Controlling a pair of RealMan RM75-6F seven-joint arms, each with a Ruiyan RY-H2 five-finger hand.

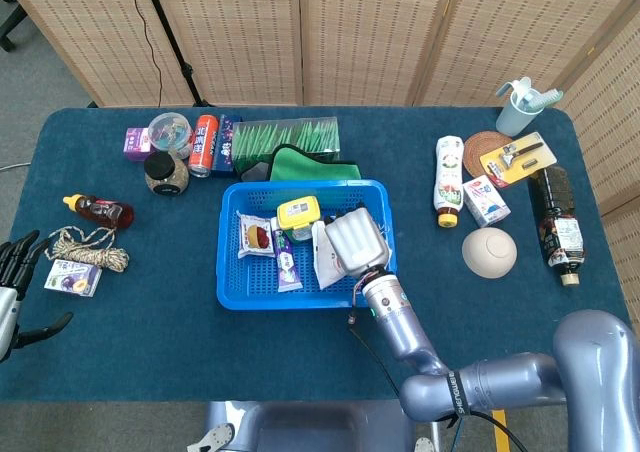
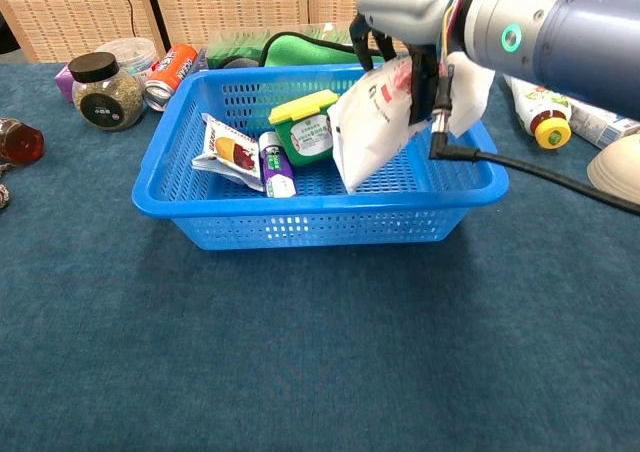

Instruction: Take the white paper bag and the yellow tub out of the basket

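My right hand [image 1: 355, 240] [image 2: 420, 17] grips the white paper bag [image 2: 372, 122] [image 1: 325, 255] and holds it lifted above the floor of the blue basket [image 1: 230, 292] [image 2: 300, 227], its lower corner still inside the rim. The yellow tub [image 1: 298, 212] [image 2: 305, 124] leans tilted in the basket's back middle, just left of the bag. My left hand [image 1: 15, 287] hangs open at the far left table edge, holding nothing, and shows only in the head view.
A snack packet [image 2: 228, 150] and a purple tube [image 2: 274, 164] lie in the basket's left half. Green cloth [image 1: 310, 164] sits behind the basket. Jar [image 1: 166, 172], can [image 1: 204, 144] and twine [image 1: 90, 247] lie left; bottles [image 1: 449, 180], bowl [image 1: 489, 253] and cup [image 1: 520, 107] right.
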